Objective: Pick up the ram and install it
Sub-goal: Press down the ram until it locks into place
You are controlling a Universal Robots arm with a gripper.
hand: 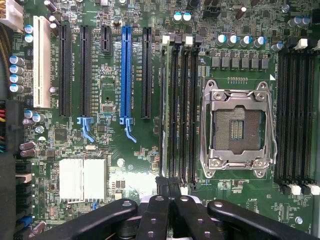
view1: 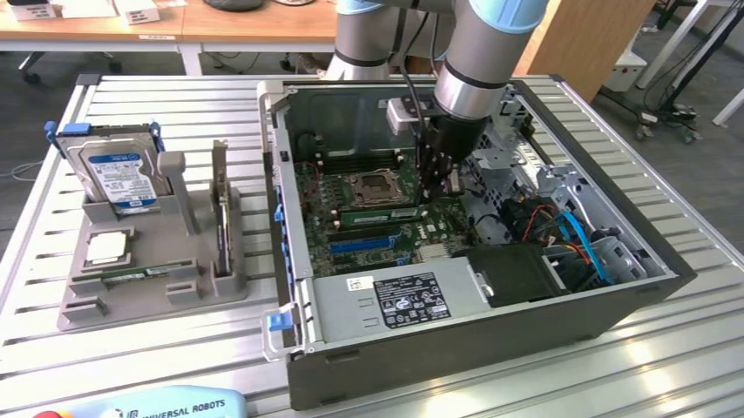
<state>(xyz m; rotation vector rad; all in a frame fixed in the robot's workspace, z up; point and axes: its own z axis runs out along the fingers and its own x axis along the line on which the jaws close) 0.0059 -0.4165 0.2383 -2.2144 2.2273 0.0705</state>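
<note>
The ram (hand: 165,110) is a thin pale edge standing in the memory slot nearest the black expansion slots. It shows as a green strip (view1: 378,212) beside the processor socket in the exterior view. My gripper (hand: 170,189) is low inside the open computer case (view1: 465,348), at one end of that slot. Its black fingers (hand: 156,215) are pressed together, with no gap between them. The exterior view has the gripper (view1: 440,193) down at motherboard level, just to the exterior view's right of the socket. A second green stick (view1: 128,274) stands on its long edge in the grey holder.
The grey holder (view1: 152,300) outside the case also carries a blue-labelled hard drive (view1: 117,174) and a square silver processor chip (view1: 104,246). The open socket (hand: 237,125) lies beside the slots. A power supply (view1: 395,300), cables and a drive cage crowd the case's near side.
</note>
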